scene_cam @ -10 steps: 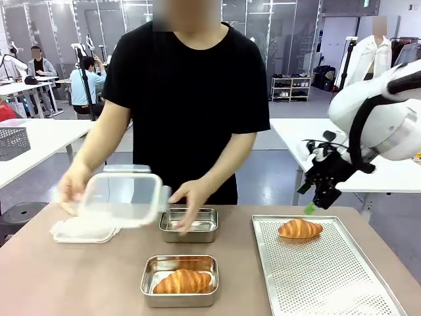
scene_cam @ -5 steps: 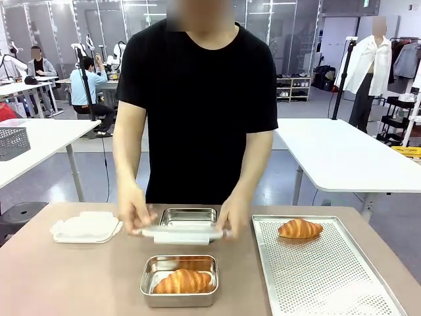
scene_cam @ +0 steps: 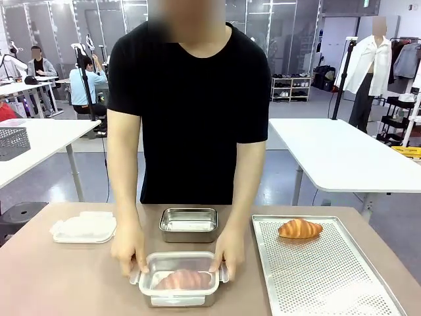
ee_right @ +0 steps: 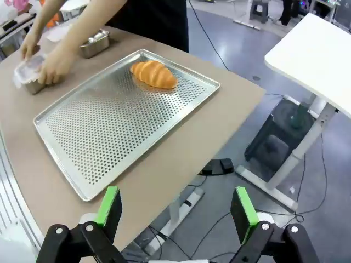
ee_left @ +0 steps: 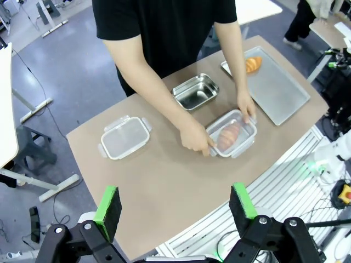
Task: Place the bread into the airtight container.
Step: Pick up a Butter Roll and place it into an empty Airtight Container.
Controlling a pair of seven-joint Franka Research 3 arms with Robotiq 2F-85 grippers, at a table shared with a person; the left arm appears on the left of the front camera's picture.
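Person's right hand (scene_cam: 129, 249) and left hand (scene_cam: 230, 253) clasp the lid (scene_cam: 181, 258), pressing it onto the container (scene_cam: 179, 301) to seal in the bread (scene_cam: 181, 280). Our left gripper (ee_left: 174, 205) and right gripper (ee_right: 174, 207) hang open, well clear.

Croissant (scene_cam: 182, 280) is only a blur through the translucent lid (scene_cam: 152, 266); the tray's (scene_cam: 329, 276) near edge is cut off at the front view's bottom.

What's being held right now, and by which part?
The left gripper and right gripper are open, empty. The person's hands hold the clear plastic lid by its two short ends, on the near steel container.
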